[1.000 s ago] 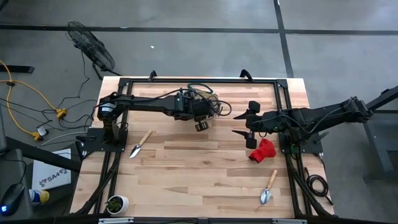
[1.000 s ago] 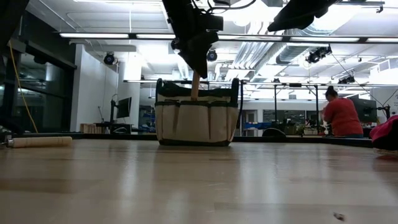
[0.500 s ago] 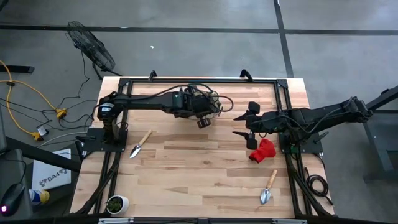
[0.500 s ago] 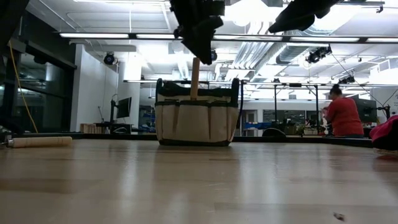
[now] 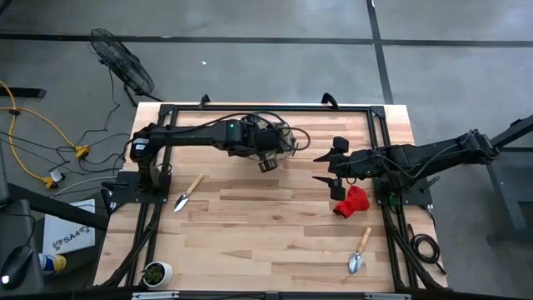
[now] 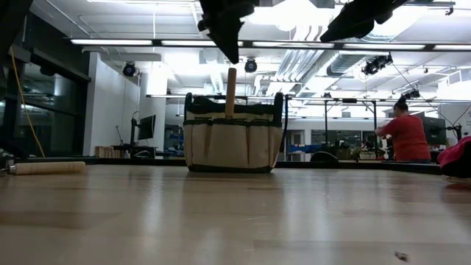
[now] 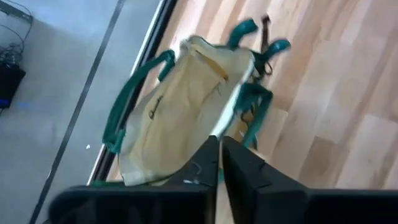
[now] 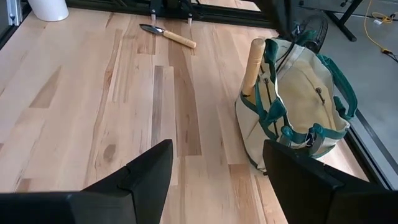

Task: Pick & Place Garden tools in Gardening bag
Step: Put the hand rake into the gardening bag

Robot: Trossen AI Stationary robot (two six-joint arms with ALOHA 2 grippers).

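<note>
While the left gripper (image 6: 224, 29) is hanging just above the gardening bag (image 6: 232, 141) with its fingers pressed together and nothing between them, you are looking at a wooden handle (image 6: 230, 92) standing upright out of the bag's side pocket, clear of the gripper. The bag is sitting at the far middle of the tabletop (image 5: 275, 225). The right gripper (image 5: 326, 167) is waiting spread wide near the right side, just beside the red glove (image 5: 351, 202).

Judging by what is lying out, you are choosing the next tool. One trowel (image 5: 188, 193) is resting near the left arm's base, a second trowel (image 5: 359, 250) near the front right corner. To do this well, you are better off lifting the left arm straight up before swinging away, so the fingers are not catching the bag's green loop handles (image 8: 281, 118) or tipping the bag. Approach the near trowel along its handle and pinch the wood, not the blade.
</note>
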